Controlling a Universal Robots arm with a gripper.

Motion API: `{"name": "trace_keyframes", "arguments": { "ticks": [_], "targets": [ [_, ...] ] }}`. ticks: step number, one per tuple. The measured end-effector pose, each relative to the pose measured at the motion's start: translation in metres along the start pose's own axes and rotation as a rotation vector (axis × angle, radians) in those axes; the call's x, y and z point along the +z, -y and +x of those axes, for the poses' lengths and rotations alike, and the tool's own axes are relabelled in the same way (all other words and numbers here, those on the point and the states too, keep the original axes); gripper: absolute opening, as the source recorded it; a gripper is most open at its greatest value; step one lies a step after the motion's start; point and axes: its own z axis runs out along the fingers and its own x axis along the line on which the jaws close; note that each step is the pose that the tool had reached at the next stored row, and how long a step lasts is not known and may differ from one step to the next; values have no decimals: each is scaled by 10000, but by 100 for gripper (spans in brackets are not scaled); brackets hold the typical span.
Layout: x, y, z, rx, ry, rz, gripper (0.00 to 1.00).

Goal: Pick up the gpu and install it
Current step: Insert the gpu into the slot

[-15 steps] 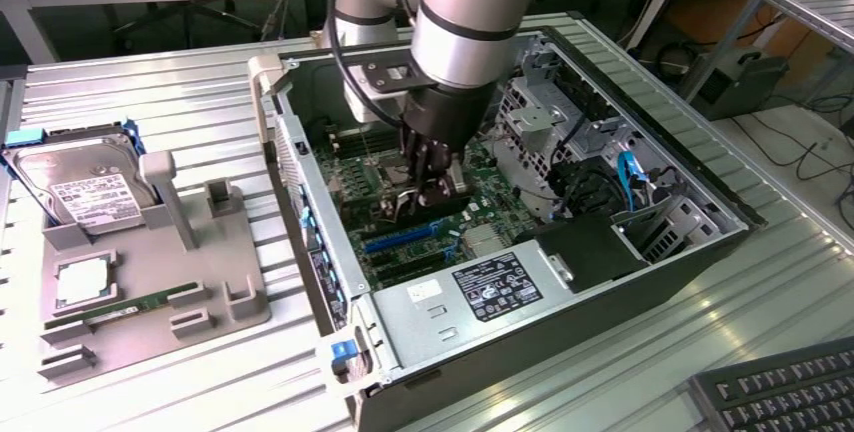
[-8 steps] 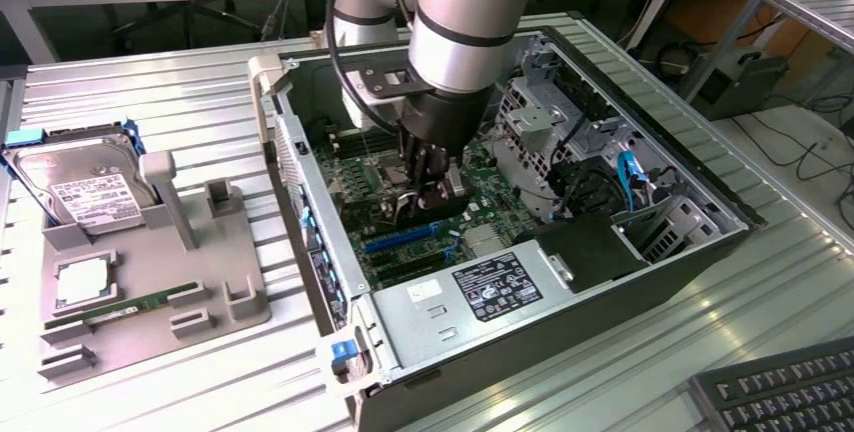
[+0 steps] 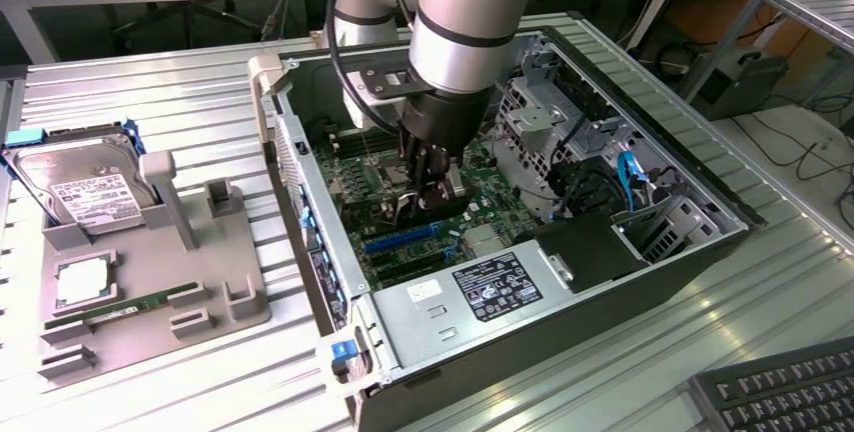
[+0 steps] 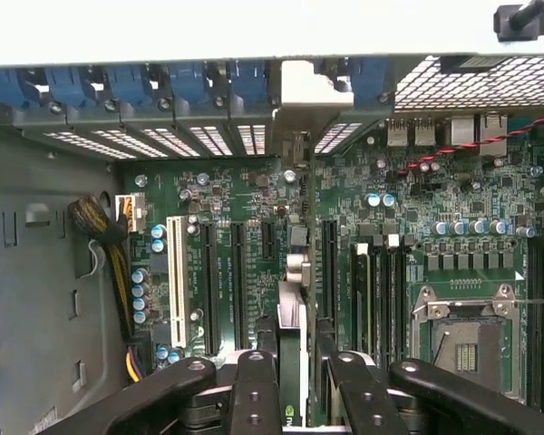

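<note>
My gripper (image 3: 430, 190) reaches down into the open computer case (image 3: 694, 214), just above the green motherboard (image 3: 350, 174). It is shut on the gpu (image 4: 290, 322), which the wrist view shows edge-on as a thin card between the black fingers (image 4: 254, 385). The card stands upright over the long black expansion slots (image 4: 238, 272), with its silvery end bracket (image 4: 310, 89) up against the case's rear slot openings. From the exterior view, the card's dark body (image 3: 387, 215) shows just below the fingers. I cannot tell whether its edge sits in a slot.
A grey fixture (image 3: 200, 214) on the exterior view's left carries a silver hard drive (image 3: 87, 190), a CPU (image 3: 80, 282) and a slim memory stick (image 3: 120, 307). The labelled power supply (image 3: 494, 287) fills the case's near end. A keyboard (image 3: 787, 392) lies at the lower right.
</note>
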Motion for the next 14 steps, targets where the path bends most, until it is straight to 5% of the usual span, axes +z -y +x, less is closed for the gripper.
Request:
{"name": "trace_keyframes", "arguments": {
  "ticks": [14],
  "targets": [
    [8, 25, 1, -1, 28, 8, 26]
  ]
}}
